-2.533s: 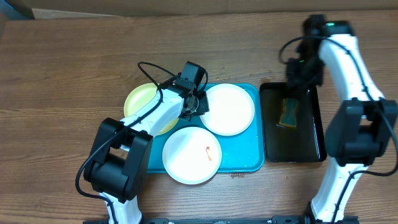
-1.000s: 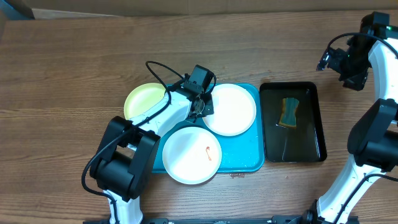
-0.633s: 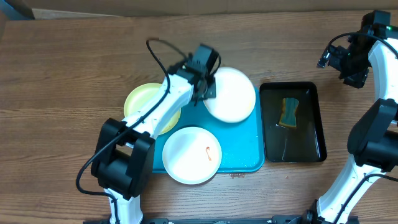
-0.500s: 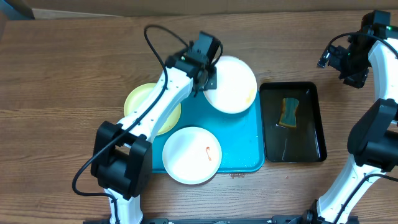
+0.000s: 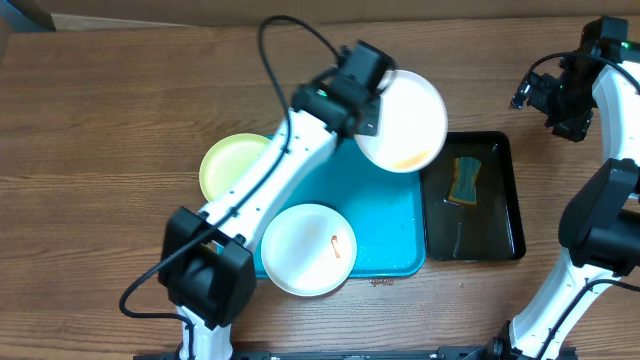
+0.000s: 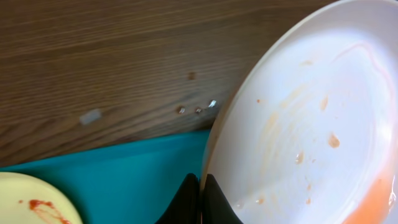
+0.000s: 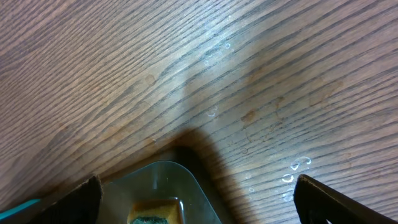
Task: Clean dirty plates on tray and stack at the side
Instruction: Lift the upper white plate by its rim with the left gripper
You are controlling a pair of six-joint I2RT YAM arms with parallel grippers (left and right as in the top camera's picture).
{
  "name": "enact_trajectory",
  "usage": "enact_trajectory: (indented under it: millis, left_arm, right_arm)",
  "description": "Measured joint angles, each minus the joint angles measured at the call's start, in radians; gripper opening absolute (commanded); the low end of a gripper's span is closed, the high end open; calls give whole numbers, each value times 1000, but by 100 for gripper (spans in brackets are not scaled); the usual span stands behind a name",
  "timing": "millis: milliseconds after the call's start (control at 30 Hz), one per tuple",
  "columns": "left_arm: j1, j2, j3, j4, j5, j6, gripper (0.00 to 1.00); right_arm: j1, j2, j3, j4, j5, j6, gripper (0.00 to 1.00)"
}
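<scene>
My left gripper (image 5: 368,103) is shut on the rim of a white plate (image 5: 405,120) and holds it tilted in the air over the far right corner of the turquoise tray (image 5: 390,225). The left wrist view shows its black fingers (image 6: 200,186) pinching the plate (image 6: 311,118), which carries orange sauce smears. A second white plate (image 5: 308,250) with a small red smear lies at the tray's near edge. The yellow-green plate (image 5: 228,168) lies at the tray's left, partly under my left arm. My right gripper (image 5: 545,95) stands open over bare table at the far right.
A narrow black tray (image 5: 490,225) lies right of the turquoise tray and holds a green-yellow sponge (image 5: 464,180). The right wrist view shows that tray's corner (image 7: 161,177) and the sponge (image 7: 152,213) below wood with water drops.
My left gripper has lifted the white plate off the tray and carried it away and to the right, toward the black tray. The right arm has stayed still for the last second.
</scene>
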Motion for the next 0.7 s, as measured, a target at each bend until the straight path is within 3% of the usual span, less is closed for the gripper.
enact_trajectory:
  millis: [300, 700]
  left_arm:
    - [-196, 0, 0, 33, -175, 52, 4]
    - [-444, 0, 0, 150, -539, 242, 4]
  right_arm:
    - [0, 0, 0, 0, 0, 0, 100]
    - [0, 0, 0, 0, 0, 0, 100]
